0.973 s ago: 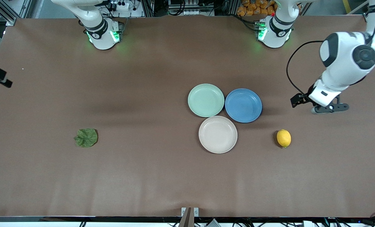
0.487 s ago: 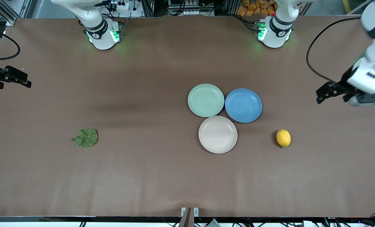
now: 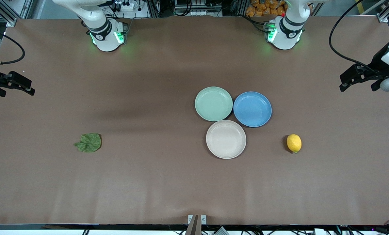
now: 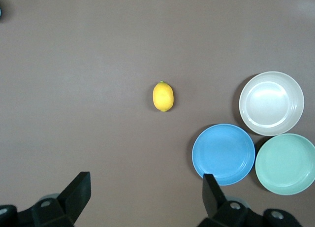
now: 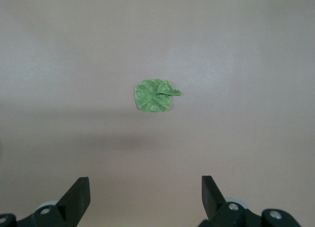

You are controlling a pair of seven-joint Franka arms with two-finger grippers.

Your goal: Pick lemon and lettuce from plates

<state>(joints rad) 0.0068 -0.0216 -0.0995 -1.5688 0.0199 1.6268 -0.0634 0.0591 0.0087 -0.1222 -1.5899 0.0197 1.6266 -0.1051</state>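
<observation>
The lemon [image 3: 294,143] lies on the bare table beside the cream plate [image 3: 226,139], toward the left arm's end. The lettuce [image 3: 88,142] lies on the bare table toward the right arm's end. The mint plate [image 3: 213,103] and the cream plate are both empty. My left gripper [image 3: 357,85] is open and empty, high over the table's edge at the left arm's end. Its wrist view shows the lemon [image 4: 163,96] and the plates below it. My right gripper [image 3: 15,90] is open and empty over the right arm's end, with the lettuce [image 5: 154,95] in its wrist view.
An empty blue plate [image 3: 252,109] touches the mint and cream plates; the three form a cluster at the table's middle. The arms' bases [image 3: 106,36] stand along the table's edge farthest from the front camera.
My left gripper has pulled away from the lemon toward the left arm's end of the table. My right gripper has come into view over the right arm's end. Lemon and plates have not moved.
</observation>
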